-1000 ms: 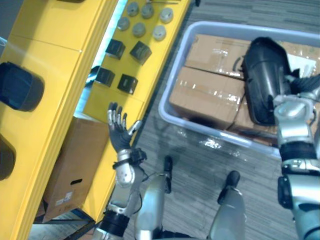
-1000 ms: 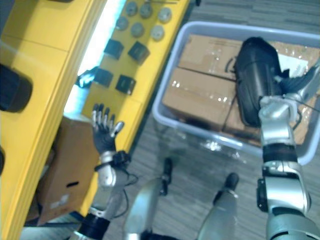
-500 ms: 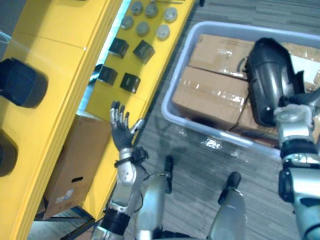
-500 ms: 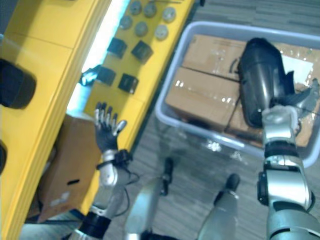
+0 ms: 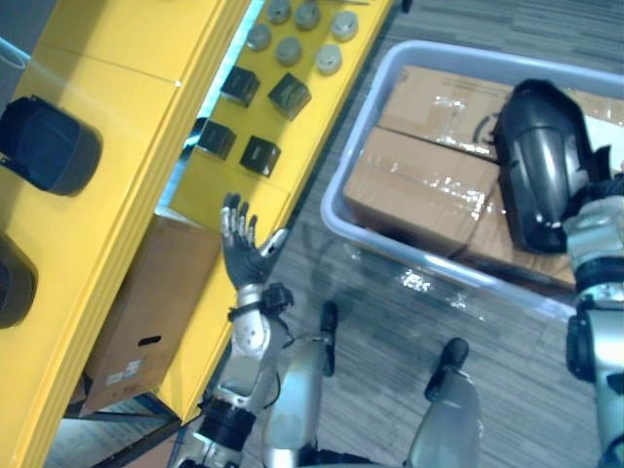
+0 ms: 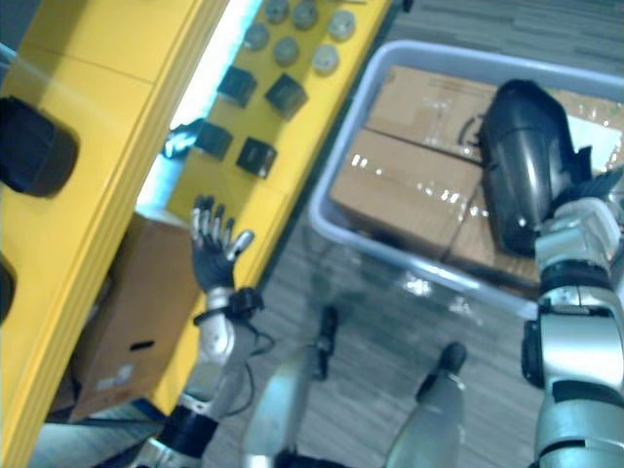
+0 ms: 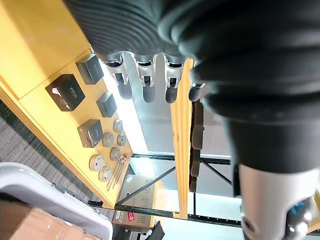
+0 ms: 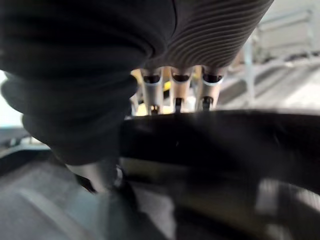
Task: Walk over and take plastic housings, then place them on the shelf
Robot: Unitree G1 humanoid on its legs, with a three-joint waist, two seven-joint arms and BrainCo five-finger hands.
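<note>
While the left hand (image 5: 244,259) holds its fingers (image 7: 149,90) straight, spread and empty just beside the yellow shelf (image 5: 117,107), the black plastic housing (image 5: 541,161) sits well apart from them, against the right hand (image 8: 180,82) above the grey bin (image 5: 390,244); whether that hand clasps it cannot be told. Likely the grasp step: next, finish closing the right hand on the housing and lift it.

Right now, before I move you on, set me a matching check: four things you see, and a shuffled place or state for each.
1 plastic housing
2 round discs
3 left hand
4 bin

A open, beside the yellow shelf
B holds cardboard boxes
C on the yellow shelf
D black, over the boxes, at the right hand

Pairs: 1-D, 2-C, 3-A, 4-B.
</note>
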